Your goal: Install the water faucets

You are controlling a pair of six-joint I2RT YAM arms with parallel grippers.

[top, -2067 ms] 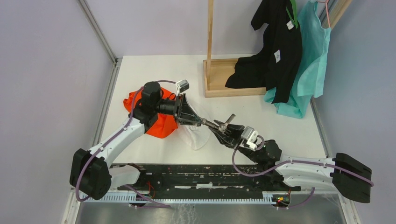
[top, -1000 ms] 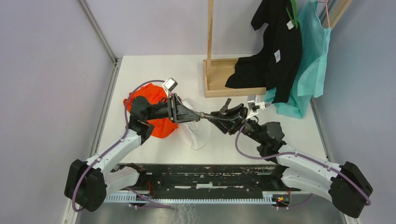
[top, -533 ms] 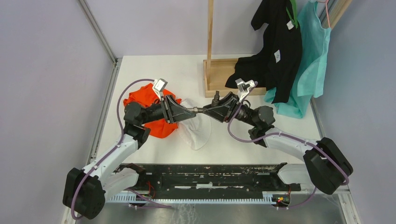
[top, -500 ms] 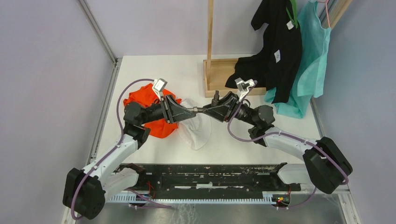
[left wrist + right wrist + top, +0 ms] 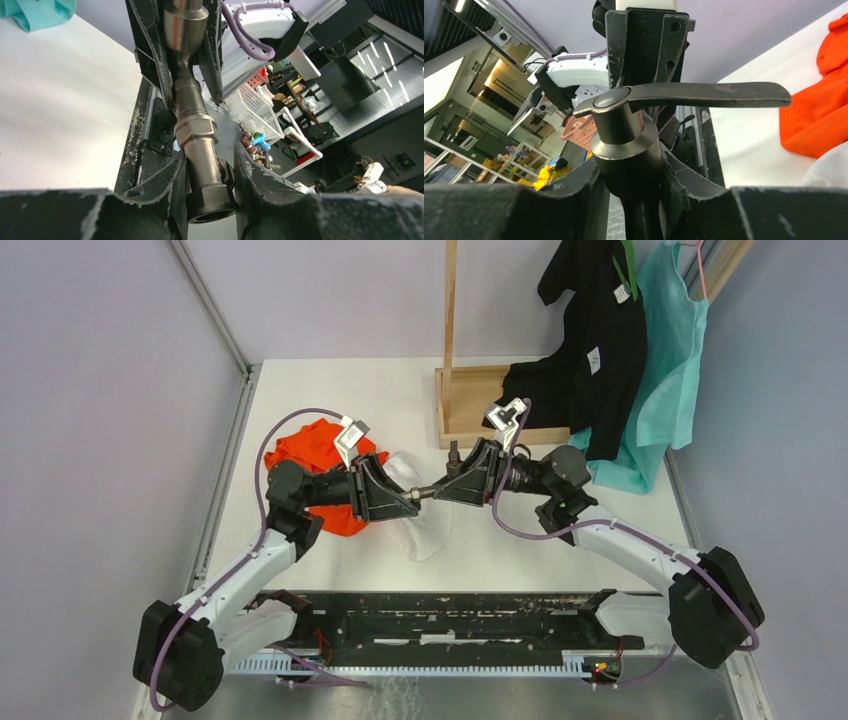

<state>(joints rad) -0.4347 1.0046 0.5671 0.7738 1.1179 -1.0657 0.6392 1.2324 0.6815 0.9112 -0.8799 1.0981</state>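
**Water faucet held off the table between both grippers**
Top view: I saw the left gripper (image 5: 402,498) and the right gripper (image 5: 452,484) meet tip to tip, with the water faucet (image 5: 432,490) bridging them above the table (image 5: 330,390). A white cloth (image 5: 420,532) lay just beneath and an orange garment (image 5: 305,445) under the left arm. Left wrist view: I found the left fingers (image 5: 165,192) clamped on the faucet's pipe (image 5: 202,165). Its collar nut (image 5: 196,131) ran in line into the valve body (image 5: 185,20), which sat pinched between the opposite gripper's fingers. Right wrist view: I noted the right fingers (image 5: 574,195) closed around the valve body, with its lever handle (image 5: 704,94) stretched sideways across the frame.
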